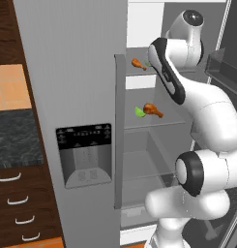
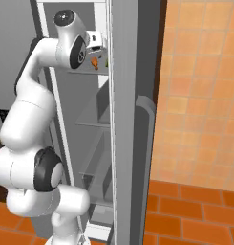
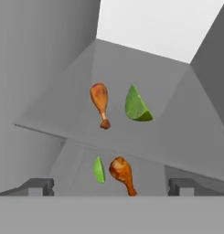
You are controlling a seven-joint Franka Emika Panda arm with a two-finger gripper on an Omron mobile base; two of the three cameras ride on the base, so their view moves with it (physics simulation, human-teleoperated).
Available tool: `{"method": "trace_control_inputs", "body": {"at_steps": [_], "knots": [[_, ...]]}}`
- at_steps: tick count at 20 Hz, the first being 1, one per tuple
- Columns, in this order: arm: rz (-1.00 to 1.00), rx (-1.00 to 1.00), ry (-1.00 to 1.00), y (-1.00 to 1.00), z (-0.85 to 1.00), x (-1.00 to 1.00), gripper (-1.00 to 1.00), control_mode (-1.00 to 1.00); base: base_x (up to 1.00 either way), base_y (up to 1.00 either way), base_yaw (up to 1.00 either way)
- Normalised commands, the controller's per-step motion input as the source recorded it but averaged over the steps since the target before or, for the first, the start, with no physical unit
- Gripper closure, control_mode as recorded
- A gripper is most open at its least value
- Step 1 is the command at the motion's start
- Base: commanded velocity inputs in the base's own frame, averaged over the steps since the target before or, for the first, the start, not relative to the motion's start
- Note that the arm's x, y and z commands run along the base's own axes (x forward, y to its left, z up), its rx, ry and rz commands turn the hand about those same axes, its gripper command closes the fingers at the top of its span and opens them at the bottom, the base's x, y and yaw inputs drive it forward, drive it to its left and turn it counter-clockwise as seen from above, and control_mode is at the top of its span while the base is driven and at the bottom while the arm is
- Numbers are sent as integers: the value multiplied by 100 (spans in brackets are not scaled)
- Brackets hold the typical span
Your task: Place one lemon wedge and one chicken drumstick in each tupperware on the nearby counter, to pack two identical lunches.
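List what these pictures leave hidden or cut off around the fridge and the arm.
- Gripper: in the hand view, finger tips cut by the bottom band; jaws wide open.
- Upper lemon wedge: in the left base view, mostly behind the arm.
- Counter: cut by the left base view's left edge and the fridge door.

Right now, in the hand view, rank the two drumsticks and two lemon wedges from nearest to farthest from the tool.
1. Upper-shelf lemon wedge and upper-shelf drumstick, ahead of the open tool: too close to call.
2. Lower-shelf drumstick and lower-shelf lemon wedge, below: likewise too close.
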Motion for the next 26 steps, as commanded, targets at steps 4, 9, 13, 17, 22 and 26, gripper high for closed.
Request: {"method": "trace_control_inputs", "body": {"at_steps": [4,9,13,17,22,26], "knots": [[1,9,5,-14,-7,53,-100,-100,0,0,0],[1,0,2,-7,-23,50,-100,-100,0,0,0],[2,0,4,-2,-28,54,-100,-100,0,0,0],[3,0,0,-9,-31,50,-100,-100,0,0,0],[5,0,6,-18,-24,52,-100,-100,0,0,0],[4,0,2,-6,-14,61,-100,-100,0,0,0]]}}
